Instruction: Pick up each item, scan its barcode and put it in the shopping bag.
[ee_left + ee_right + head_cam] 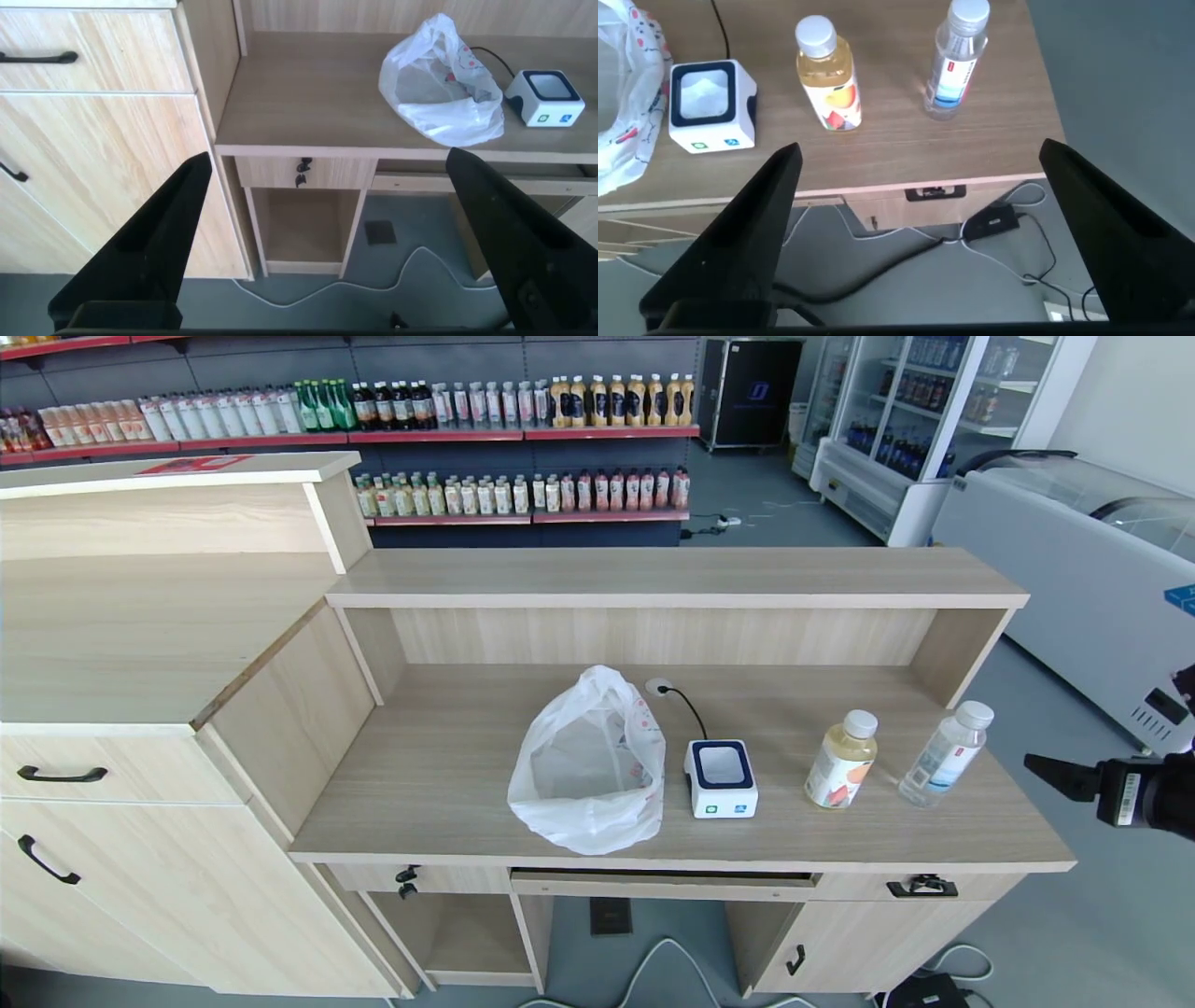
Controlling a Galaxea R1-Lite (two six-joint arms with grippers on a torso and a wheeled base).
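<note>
Right of centre in the head view, two bottles stand upright on the surface [448, 775]: a juice bottle [841, 761] with yellow liquid and a white cap, and a clear bottle [945, 754], also white-capped, near its right side but not touching it. Scanner [721, 778]: white box, window facing up, left of the juice bottle; a black cable [689, 709] runs from it to a hole at the back of the surface. Shopping bag [590, 763]: white plastic, mouth open, just left of the scanner. Right claw [920, 159]: off the surface's right end at the frame's right edge, fingers spread wide, empty. Left claw [329, 157]: fingers spread wide, empty, held off the surface's front, bag and scanner beyond it.
</note>
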